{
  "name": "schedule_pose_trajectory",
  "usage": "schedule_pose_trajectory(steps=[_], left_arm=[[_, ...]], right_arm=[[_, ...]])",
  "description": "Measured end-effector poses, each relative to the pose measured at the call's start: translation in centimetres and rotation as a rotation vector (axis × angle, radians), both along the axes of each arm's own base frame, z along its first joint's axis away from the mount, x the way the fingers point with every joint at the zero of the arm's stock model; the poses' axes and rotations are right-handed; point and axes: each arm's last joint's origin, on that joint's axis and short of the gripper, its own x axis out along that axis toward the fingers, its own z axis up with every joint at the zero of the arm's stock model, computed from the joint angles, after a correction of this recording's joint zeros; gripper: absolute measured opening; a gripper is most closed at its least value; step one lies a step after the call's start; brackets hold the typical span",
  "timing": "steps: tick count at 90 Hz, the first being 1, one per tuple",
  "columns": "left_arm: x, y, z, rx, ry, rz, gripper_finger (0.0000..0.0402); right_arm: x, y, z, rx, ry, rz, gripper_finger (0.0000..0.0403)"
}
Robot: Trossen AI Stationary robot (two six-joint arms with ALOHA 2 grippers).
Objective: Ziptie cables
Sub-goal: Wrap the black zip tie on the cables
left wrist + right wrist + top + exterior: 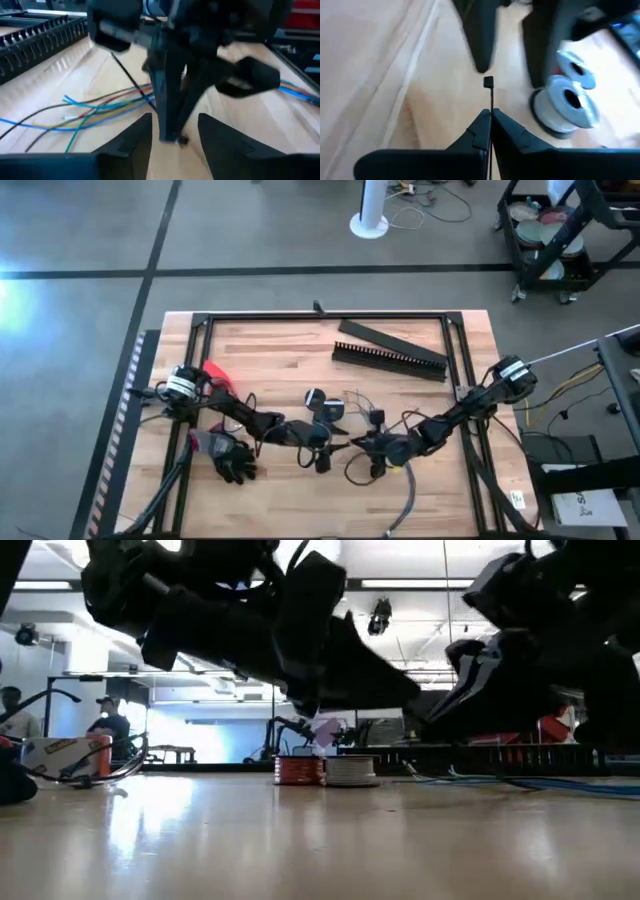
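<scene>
Thin black ziptie (489,100) upright; coloured cables (95,107) seemingly sprawl flat.

The wooden worktop (270,350) carries a comb-toothed duct (390,358) and flat black bar (385,335) near its far right corner, with loose cables (365,465) mid-table.

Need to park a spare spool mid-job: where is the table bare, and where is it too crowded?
Bare wood lies behind the left arm, between the red object and the comb-toothed duct. Crowded at centre, where the open left pincer and the right pincer, shut on the ziptie, meet among wires.
</scene>
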Motion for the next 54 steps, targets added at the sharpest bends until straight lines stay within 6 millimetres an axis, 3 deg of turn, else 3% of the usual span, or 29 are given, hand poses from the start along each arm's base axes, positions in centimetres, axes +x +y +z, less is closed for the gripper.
schedule_pose_trajectory(steps=[38, 54], left_arm=[[0.2, -0.1, 0.8, 0.025, -0.087, -0.018, 0.0091], [0.8, -0.3, -0.6, 0.008, -0.217, -0.036, 0.0080]], right_arm=[[-1.4, 0.1, 0.0, 0.078, -0.160, -0.060, 0.0000], [-1.6, 0.2, 0.1, 0.090, -0.181, -0.055, 0.0000]])
